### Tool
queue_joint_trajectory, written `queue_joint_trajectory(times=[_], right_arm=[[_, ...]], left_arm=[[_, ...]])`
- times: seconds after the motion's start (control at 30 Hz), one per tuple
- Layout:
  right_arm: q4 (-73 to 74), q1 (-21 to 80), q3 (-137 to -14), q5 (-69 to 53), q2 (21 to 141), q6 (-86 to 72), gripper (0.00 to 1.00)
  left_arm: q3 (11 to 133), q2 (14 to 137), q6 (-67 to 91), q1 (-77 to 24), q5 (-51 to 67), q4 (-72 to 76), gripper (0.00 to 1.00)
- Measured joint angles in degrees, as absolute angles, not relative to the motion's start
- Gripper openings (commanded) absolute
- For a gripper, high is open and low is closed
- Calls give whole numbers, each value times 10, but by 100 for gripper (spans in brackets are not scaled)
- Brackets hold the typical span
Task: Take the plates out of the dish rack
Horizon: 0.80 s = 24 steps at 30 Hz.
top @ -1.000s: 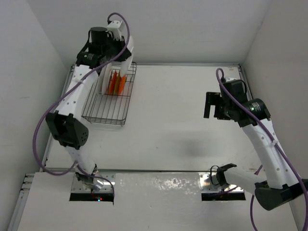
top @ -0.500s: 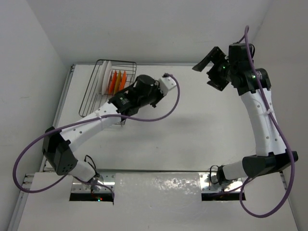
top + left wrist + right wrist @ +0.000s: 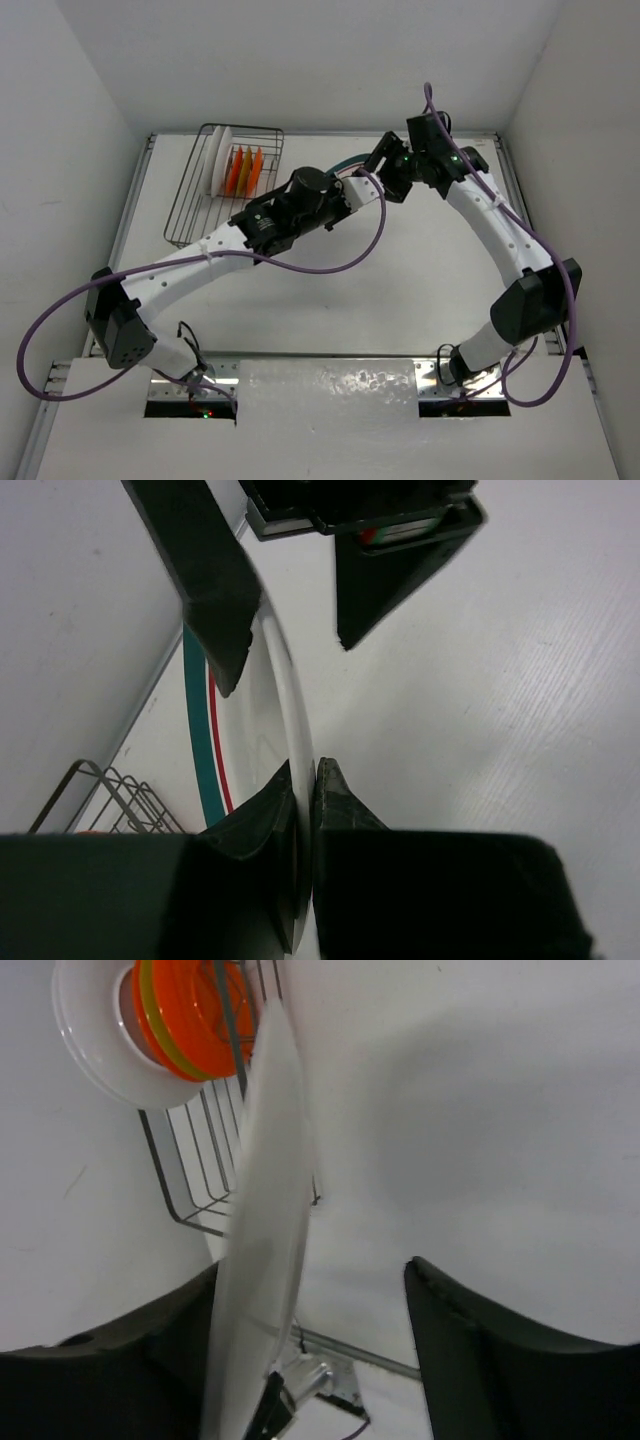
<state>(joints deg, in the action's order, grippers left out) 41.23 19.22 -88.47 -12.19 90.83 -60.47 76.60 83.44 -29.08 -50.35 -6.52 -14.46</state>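
the dish rack (image 3: 222, 190) at the far left of the surface (image 3: 400, 290) holds a white plate (image 3: 217, 160) and orange plates (image 3: 243, 170) upright. the left end effector (image 3: 305, 780) clamps a teal-and-red rimmed plate (image 3: 255, 710) edge-on above mid-surface. the right end effector (image 3: 315, 1265) straddles its opposite rim, jaws apart. both arms reach inward.

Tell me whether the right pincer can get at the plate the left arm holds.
Probably yes: the right pincer straddles the free rim of the plate, jaws apart, and the left pincer clamps only the opposite edge; nothing seems to block it.
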Motion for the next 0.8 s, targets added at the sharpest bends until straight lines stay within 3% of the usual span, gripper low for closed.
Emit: queue_joint_trajectory(times=[0.03,0.07,0.1,0.13,0.17,0.2,0.23,0.37,0.5,0.6,0.73,0.77,0.8], right_arm=[[402,192,-881,-123,908,-604,27],[389,192,-878,-123,908,-604,10],[373,192,-876,-126,908,-607,0],[371,192,-869,-115,907,-617,0],[361,190,-861,-120,906,-625,0],[351,187,-850,-118,905,-619,0],[340,183,-834,-117,903,-616,0],[256,126,-734,-115,888,-622,0],[147,3,-595,-63,872,-612,0],[64,-75,-512,-16,890,-605,0],[-20,-98,-460,13,923,-604,0],[-42,-101,-461,16,932,-604,1],[-57,-102,-462,25,940,-601,10]], left_arm=[[766,835,-291,-506,-62,-145,0],[766,835,-290,-507,-60,-145,5],[766,837,-289,-510,-53,-149,14],[766,839,-304,-514,-63,-149,41],[766,840,-303,-517,-66,-151,55],[766,842,-294,-518,-72,-143,90],[766,842,-286,-518,-86,-130,100],[772,851,-215,-515,-163,-107,100],[830,874,-105,-497,-236,-156,100],[873,875,-17,-468,-254,-212,100],[901,874,63,-429,-244,-285,100],[903,874,80,-413,-234,-304,100],[903,875,94,-398,-225,-321,100]])
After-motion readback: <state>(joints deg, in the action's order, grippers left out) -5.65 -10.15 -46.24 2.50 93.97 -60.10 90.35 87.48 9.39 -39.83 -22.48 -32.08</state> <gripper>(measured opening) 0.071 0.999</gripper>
